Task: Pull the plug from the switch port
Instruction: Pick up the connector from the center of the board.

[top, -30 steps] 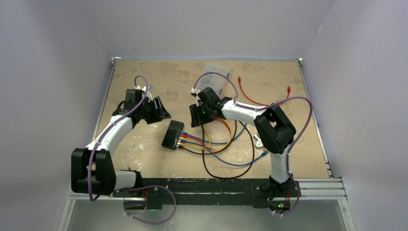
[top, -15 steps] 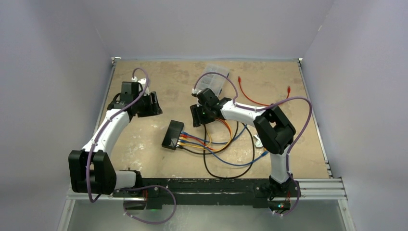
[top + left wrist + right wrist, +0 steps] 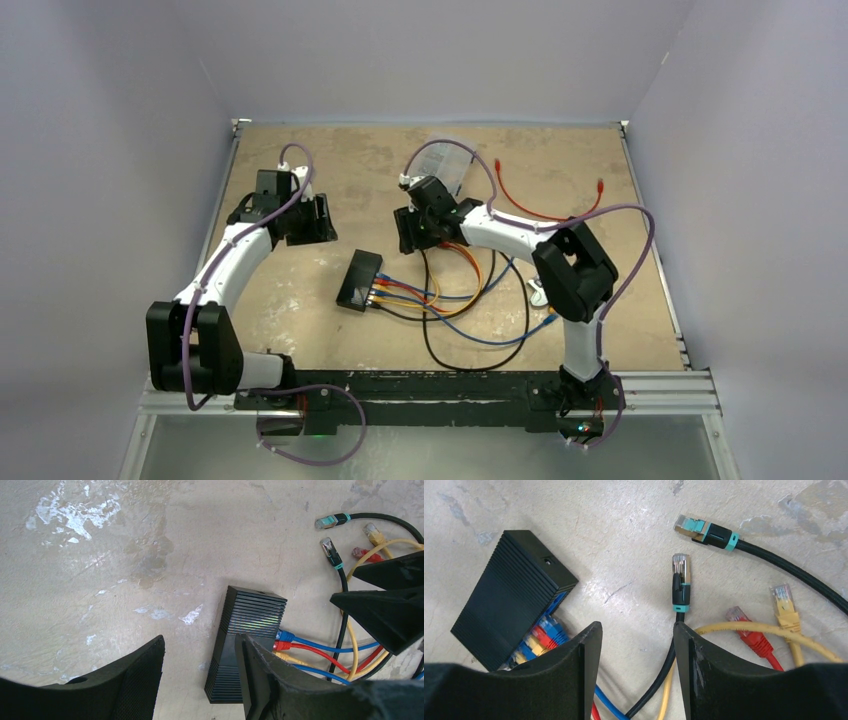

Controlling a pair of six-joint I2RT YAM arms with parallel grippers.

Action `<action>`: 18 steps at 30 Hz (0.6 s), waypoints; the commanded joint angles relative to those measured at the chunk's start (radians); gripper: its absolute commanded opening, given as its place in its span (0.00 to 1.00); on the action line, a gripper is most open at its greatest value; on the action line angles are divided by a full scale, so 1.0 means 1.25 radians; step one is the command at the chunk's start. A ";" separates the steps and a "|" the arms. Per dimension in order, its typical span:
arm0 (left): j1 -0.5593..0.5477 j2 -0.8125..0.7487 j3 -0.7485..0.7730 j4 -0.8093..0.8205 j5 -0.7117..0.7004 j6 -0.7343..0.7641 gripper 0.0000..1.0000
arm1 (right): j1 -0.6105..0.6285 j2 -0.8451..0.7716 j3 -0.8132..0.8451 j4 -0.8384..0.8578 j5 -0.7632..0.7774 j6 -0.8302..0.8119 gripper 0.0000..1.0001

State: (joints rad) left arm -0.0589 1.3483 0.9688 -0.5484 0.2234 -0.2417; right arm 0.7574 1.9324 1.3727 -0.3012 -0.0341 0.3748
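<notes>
The black ribbed switch (image 3: 358, 280) lies flat mid-table, also seen from the left wrist (image 3: 250, 625) and the right wrist (image 3: 509, 610). Blue, red and yellow plugs (image 3: 283, 641) sit in its ports (image 3: 541, 635), and their cables run off to the right. My left gripper (image 3: 312, 222) hovers to the switch's upper left, open and empty (image 3: 200, 640). My right gripper (image 3: 410, 232) hangs above and right of the switch, open (image 3: 637, 627), with a loose black cable passing beneath it. That cable's teal-collared plug (image 3: 680, 580) lies unplugged on the table.
Loose cable ends lie right of the switch: a second black plug (image 3: 701, 530), a yellow one (image 3: 784, 605) and a red one (image 3: 744, 622). A clear plastic case (image 3: 445, 165) and a red cable (image 3: 530, 205) sit at the back. Walls enclose three sides.
My left gripper has drawn back up and to the left, away from the switch. My right gripper has shifted slightly toward the back and its jaws have widened a little.
</notes>
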 commanded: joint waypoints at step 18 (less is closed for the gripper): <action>0.004 -0.003 0.005 0.014 0.017 0.018 0.54 | 0.005 0.076 0.022 -0.032 0.059 0.003 0.38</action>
State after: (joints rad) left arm -0.0589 1.3483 0.9688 -0.5476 0.2298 -0.2417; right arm 0.7574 2.0289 1.4055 -0.3298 0.0185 0.3809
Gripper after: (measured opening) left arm 0.538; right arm 0.439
